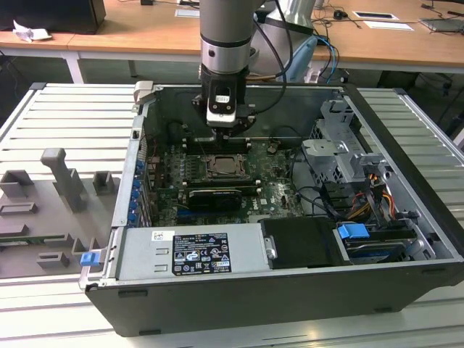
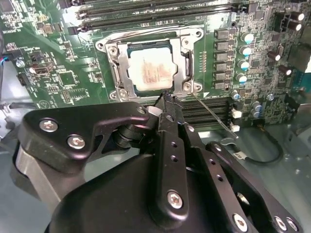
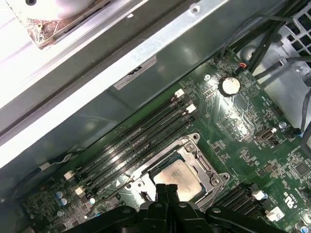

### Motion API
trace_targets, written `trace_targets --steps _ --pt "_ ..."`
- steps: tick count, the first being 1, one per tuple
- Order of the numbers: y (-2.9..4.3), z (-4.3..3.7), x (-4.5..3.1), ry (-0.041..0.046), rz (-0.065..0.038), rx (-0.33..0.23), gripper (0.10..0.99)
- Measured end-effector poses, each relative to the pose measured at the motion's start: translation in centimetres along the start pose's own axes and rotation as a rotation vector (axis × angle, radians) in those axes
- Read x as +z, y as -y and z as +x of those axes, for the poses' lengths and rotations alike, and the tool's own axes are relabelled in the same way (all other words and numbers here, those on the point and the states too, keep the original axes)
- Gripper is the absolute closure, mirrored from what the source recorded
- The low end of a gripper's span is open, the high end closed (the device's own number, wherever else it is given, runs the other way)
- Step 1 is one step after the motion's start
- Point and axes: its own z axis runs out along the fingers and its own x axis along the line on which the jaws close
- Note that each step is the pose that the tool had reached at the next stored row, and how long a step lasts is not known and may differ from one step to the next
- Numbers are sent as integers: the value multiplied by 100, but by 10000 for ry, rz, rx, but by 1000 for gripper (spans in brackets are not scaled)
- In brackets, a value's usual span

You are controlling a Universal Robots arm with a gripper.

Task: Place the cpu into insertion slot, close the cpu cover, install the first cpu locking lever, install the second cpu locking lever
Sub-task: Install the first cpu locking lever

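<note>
Here the hand [image 2: 167, 97] hangs low inside the open computer case [image 1: 239, 304], which lies on the ribbed metal desk [image 1: 65, 116]. Its 2 fingers [image 2: 171, 145] are pressed tight together with nothing between them, and in both wrist views their tips sit near the middle of one side of the insertion slot [image 2: 197, 34].

The cpu [image 2: 149, 70] lies flat in that slot, its pale metal top facing up. The cpu cover [image 2: 122, 68] lies down around it, and the chip shows through the cut-out middle.

A thin silver locking lever [image 2: 214, 114] slants away from the slot corner nearest the fingertips and crosses a bank of black memory slots [image 2: 209, 109]. I cannot tell whether the fingertips touch it.

A green motherboard [image 2: 58, 73] surrounds the slot. In the exterior view a long black card [image 1: 214, 197] sits just beside the slot, on the side nearer the camera. Grey fixture blocks [image 1: 65, 177] stand on the desk right beside the case, on the exterior view's left.
</note>
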Motion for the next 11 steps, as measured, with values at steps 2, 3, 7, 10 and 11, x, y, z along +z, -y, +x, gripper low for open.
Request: trace_targets --steps 2,3,7,10,11 --pt "0 0 0 -17 6 -242 980" --pt "0 0 0 -24 8 -338 980" --pt "0 0 0 -49 16 -678 980" --pt "0 0 0 -69 22 -952 980" --pt "0 0 0 -73 24 -1009 980"
